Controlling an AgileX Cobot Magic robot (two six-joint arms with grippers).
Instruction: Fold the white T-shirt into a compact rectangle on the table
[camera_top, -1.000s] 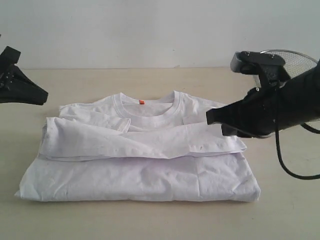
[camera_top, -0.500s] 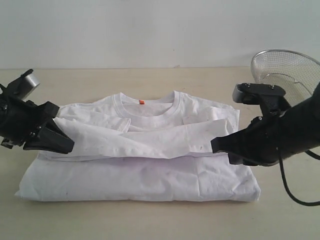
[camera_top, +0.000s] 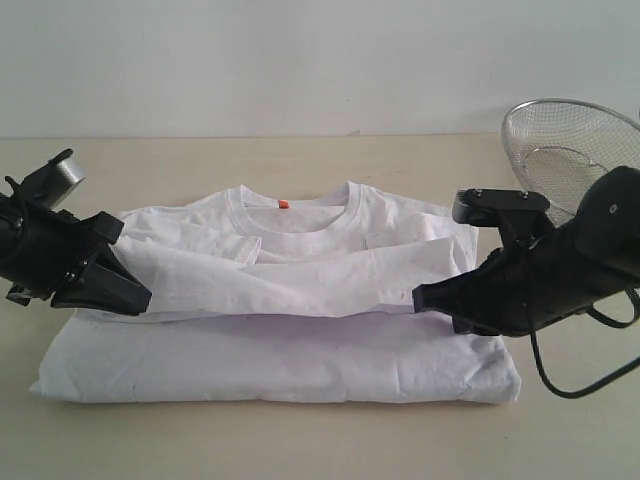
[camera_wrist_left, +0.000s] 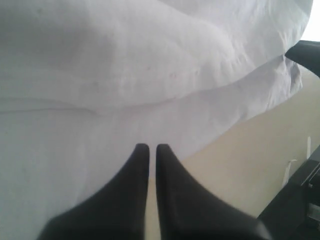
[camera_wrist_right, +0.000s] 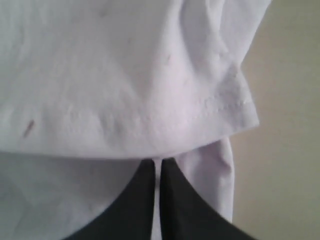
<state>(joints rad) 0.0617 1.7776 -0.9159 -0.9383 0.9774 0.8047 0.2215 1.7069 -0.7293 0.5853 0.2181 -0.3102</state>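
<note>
Robot lab table (camera_top: 300, 440) (plain white wall (camera_top: 300, 60))

A wire-mesh basket (camera_top: 562, 138) sits at the far right.

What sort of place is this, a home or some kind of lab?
Likely a robot lab or test bench, not a home: a black left gripper and right gripper are at a white T-shirt on a plain beige table, with a blank pale wall behind.
</note>
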